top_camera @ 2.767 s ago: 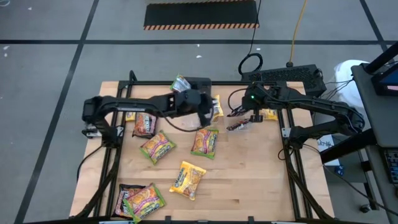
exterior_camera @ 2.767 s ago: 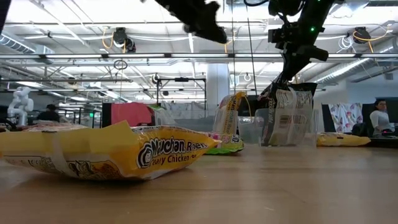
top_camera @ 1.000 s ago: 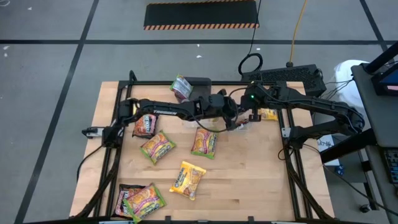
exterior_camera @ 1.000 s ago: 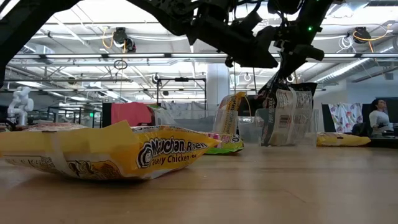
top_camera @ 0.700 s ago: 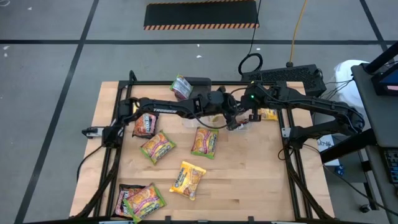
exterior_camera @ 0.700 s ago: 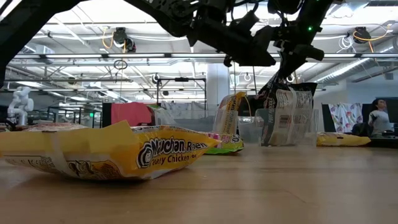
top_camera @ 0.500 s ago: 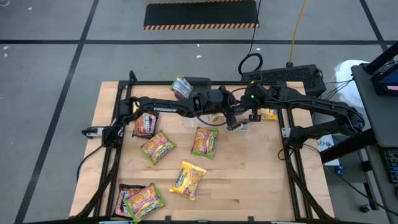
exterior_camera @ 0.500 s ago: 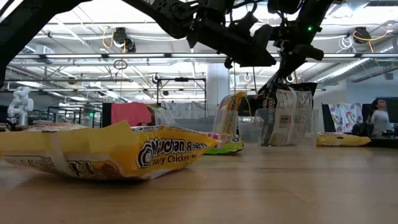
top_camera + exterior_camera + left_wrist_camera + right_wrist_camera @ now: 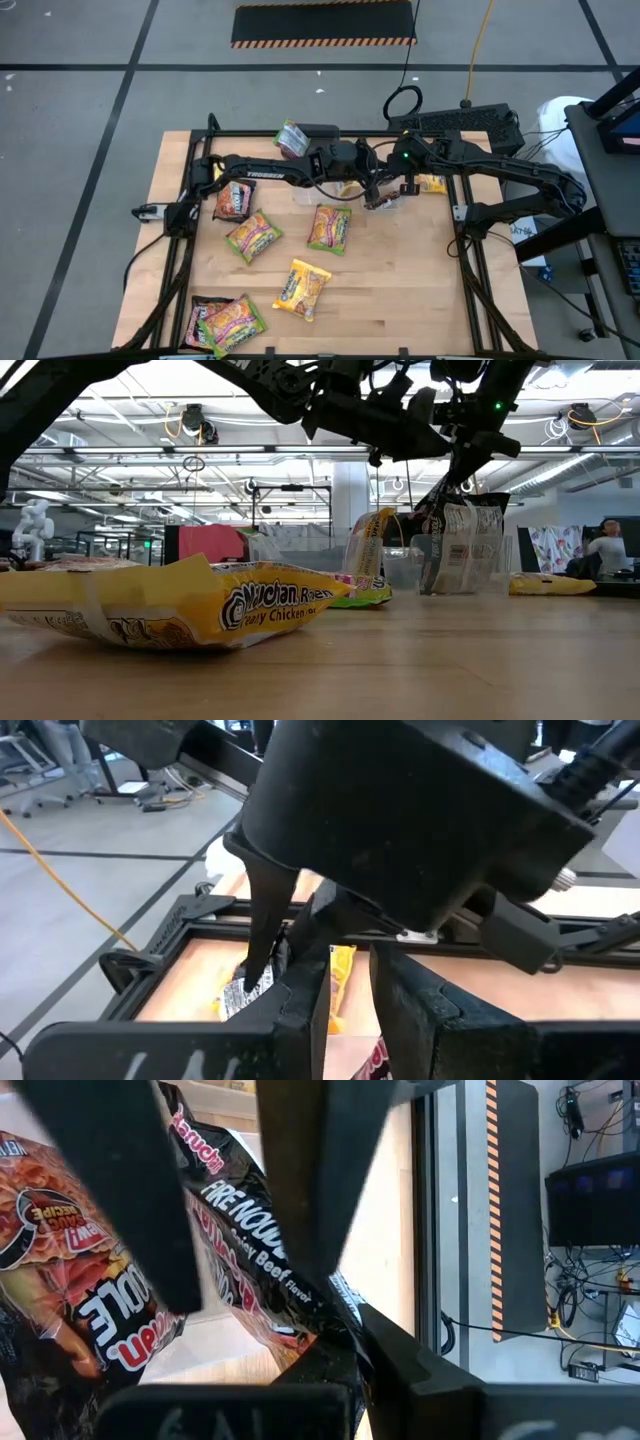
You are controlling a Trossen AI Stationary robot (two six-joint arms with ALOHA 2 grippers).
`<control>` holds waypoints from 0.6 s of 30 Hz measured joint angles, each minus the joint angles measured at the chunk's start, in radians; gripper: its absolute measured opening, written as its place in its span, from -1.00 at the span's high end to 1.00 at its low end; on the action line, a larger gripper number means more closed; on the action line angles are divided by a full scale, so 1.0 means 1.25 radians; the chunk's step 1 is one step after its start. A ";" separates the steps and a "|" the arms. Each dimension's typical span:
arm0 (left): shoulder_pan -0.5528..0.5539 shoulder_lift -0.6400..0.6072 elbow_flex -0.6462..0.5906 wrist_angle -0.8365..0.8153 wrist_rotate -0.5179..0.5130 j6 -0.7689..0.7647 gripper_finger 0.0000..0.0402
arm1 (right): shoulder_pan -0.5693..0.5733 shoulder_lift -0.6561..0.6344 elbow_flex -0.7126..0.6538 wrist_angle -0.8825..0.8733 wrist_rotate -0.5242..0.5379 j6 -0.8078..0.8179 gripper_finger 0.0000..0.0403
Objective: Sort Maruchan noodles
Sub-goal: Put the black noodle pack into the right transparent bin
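The dark brown-black noodle packet [image 9: 384,201] hangs near the bench's [image 9: 420,290] far edge, pinched at its upper edge by the closed right pincer [image 9: 404,188]. Over the last seconds the left pincer [image 9: 372,190], jaws partly apart and empty, has swung across from the left and now sits just beside that packet. This looks like a handover. Several other packets [image 9: 305,288] lie unsorted nearer the front.

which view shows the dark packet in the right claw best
The right wrist view: the dark packet fills it, label readable, pinched in the right claw. The high view shows only a sliver under the arms. The low view shows it hanging upright, pale side out. The left wrist view barely shows it.
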 joint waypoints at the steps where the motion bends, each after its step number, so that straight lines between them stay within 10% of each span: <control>1: 0.001 0.000 0.000 0.000 0.000 0.000 0.60 | 0.000 0.000 0.000 0.000 0.000 0.000 1.00; 18: -0.003 0.070 -0.001 0.069 -0.100 0.090 0.60 | 0.000 0.001 0.000 0.006 0.000 -0.006 1.00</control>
